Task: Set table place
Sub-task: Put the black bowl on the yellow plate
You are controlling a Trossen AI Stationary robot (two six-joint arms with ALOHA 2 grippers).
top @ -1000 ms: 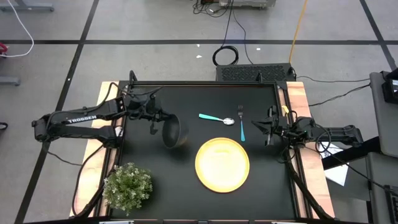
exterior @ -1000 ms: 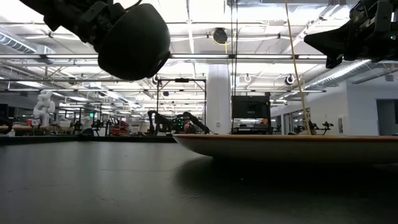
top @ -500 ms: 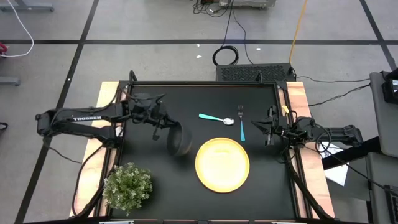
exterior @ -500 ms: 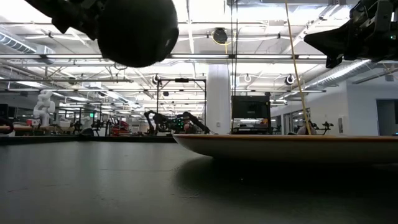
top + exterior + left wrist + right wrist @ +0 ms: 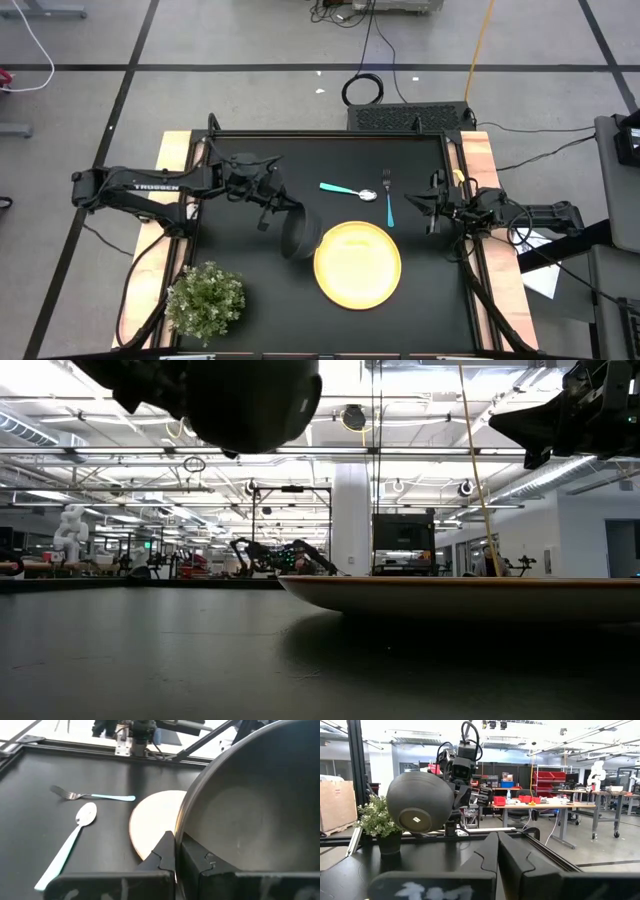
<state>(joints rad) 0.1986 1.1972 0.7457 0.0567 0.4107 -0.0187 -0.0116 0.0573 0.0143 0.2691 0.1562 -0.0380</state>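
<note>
Carried rightward since a second ago, the black bowl (image 5: pixel 299 235) now hangs in the air just beside the yellow plate's (image 5: pixel 358 265) left edge, where earlier it hung farther toward the table's left side. It is tilted on its side, and the left gripper (image 5: pixel 271 207) is clamped on its rim. From the right wrist camera the bowl's (image 5: pixel 420 802) underside faces outward and carries a small white sticker whose print is too small to read. White lettering reading TROSSEN runs along the left arm (image 5: pixel 150 187).

On the matte-black table (image 5: pixel 250 290) the plate lies flat, right of centre. Just behind it the teal-handled spoon (image 5: pixel 348 190) and fork (image 5: pixel 388 201) lie close together with their metal ends nearly meeting. A green potted plant (image 5: pixel 206 299) stands at the near-left corner.

At the table's right edge the right gripper (image 5: pixel 428 210) waits above the surface with its fingers shut on nothing.
</note>
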